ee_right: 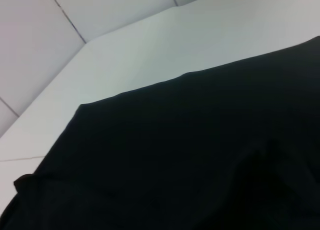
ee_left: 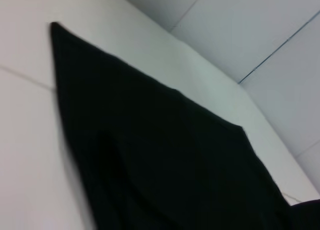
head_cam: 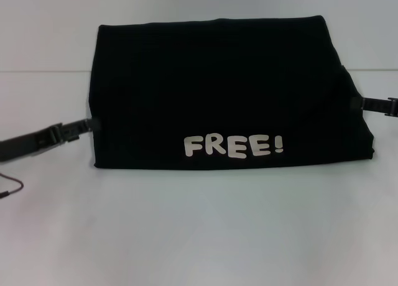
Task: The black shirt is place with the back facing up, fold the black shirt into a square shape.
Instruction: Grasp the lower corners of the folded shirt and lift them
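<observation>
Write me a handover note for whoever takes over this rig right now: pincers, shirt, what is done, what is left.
Left pincer: at the left edge of the black shirt, low over the table; open.
Right pincer: at the shirt's right edge; likewise open.
Shirt: lies on the white table, folded into a wide band, white "FREE!" lettering up near the front edge.
Done: at least one fold, judging by the band shape.
Left: it is wider than deep, so probably fold the sides in to make a square.
</observation>
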Robot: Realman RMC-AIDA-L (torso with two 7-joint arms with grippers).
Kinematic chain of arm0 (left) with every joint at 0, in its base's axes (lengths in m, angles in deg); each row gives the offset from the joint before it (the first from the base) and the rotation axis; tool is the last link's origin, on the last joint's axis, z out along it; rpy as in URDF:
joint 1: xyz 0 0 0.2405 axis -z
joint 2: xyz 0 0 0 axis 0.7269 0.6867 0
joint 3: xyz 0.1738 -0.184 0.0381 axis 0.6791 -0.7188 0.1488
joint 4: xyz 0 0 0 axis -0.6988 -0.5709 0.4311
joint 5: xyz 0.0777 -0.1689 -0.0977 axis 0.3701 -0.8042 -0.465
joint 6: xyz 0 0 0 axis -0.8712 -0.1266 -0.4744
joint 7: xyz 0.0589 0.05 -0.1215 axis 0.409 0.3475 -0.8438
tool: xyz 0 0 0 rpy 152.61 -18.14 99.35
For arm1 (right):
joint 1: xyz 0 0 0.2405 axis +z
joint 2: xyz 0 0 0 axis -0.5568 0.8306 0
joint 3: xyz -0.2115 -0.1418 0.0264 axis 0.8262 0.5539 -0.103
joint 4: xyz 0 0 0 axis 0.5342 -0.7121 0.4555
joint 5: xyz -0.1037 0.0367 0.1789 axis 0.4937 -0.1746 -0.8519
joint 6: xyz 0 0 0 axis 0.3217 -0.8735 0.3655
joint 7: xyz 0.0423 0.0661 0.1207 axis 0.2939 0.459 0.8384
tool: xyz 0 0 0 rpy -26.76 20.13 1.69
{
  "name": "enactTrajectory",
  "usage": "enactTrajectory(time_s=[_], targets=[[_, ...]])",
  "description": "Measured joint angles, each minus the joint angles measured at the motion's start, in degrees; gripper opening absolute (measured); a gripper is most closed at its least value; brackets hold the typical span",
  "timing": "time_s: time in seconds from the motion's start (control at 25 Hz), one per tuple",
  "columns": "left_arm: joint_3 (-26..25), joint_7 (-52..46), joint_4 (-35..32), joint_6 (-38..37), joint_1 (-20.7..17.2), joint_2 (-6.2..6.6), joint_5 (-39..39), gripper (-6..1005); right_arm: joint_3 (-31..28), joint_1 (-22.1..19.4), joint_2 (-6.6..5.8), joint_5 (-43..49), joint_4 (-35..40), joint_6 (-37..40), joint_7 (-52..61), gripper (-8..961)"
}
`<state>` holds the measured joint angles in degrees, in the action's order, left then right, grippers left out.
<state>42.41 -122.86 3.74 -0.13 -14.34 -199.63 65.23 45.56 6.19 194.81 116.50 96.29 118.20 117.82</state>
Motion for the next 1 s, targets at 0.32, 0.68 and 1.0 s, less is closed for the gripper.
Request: enactTrajectory(time_s=[0.32,0.68,1.0], targets=[[3.14,-2.40,3.09,7.20,1.02,-0.56,3.99,749,0.19,0.35,0.01,-0.04,0.00,-0.25,0.38,732],[7.25,-1.91,3.74,9.83,1.64,-1.50,3.91,719,0.24,0.47,0.18,-0.05,0.00,-0.83,0.42,732],[8.90,-1.70,3.74,10.30,1.97,-1.70,4.05,692,0.24,-0.09,0.27,0.01,-0.24,-1.36,0.23,732]])
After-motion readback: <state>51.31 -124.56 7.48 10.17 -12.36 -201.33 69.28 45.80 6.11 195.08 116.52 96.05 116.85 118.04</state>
